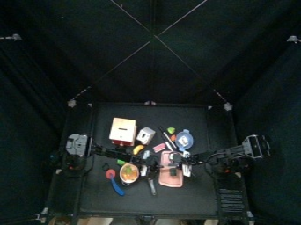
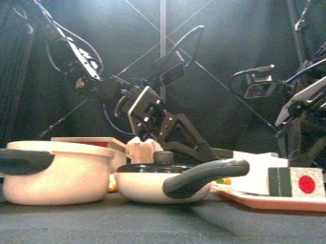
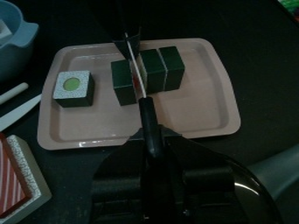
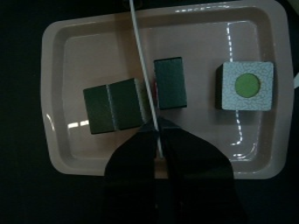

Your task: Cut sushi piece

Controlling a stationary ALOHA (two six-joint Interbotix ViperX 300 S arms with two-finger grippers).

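A pink tray (image 3: pixel 198 122) holds a green sushi roll. In the left wrist view my left gripper (image 3: pixel 152 175) is shut on the black handle of a knife (image 3: pixel 138 87). Its blade lies across the roll, between a single piece (image 3: pixel 125 79) and a double piece (image 3: pixel 165 68). A cut piece with a white and green face (image 3: pixel 73 87) lies apart. In the right wrist view the blade (image 4: pixel 138 52) is a thin pale line between the double piece (image 4: pixel 114 105) and the single piece (image 4: pixel 172 81). My right gripper (image 4: pixel 152 131) is shut, with its tips at the blade's far end.
A cream pot (image 2: pixel 57 172) and a pan with a black handle (image 2: pixel 166 179) stand near the front, left of the tray (image 2: pixel 249 197). A blue bowl (image 3: pixel 12 35) and a red striped box (image 3: pixel 17 175) lie close to the tray.
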